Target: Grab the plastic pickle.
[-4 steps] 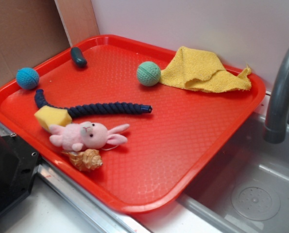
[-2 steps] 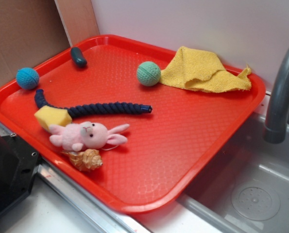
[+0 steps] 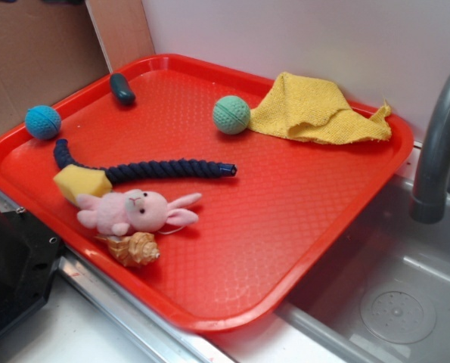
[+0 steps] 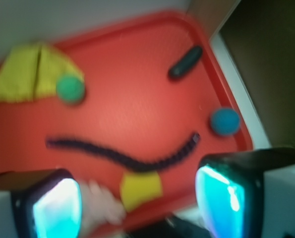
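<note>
The plastic pickle [image 3: 122, 88] is a small dark teal-green capsule lying on the red tray [image 3: 285, 219] near its far left corner. In the wrist view the plastic pickle [image 4: 185, 63] lies at the upper right, far from the fingers. My gripper [image 4: 140, 208] is open and empty, high above the tray's near edge. Its fingers [image 4: 55, 208] show as blurred cyan pads at the bottom corners. The gripper does not show in the exterior view.
On the tray lie a blue crocheted ball [image 3: 42, 122], a green ball [image 3: 231, 114], a yellow cloth [image 3: 315, 112], a navy braided rope [image 3: 156, 169], a yellow sponge [image 3: 81, 181], a pink plush rabbit [image 3: 138, 212] and a shell [image 3: 134, 248]. A grey faucet [image 3: 436, 151] and sink are on the right.
</note>
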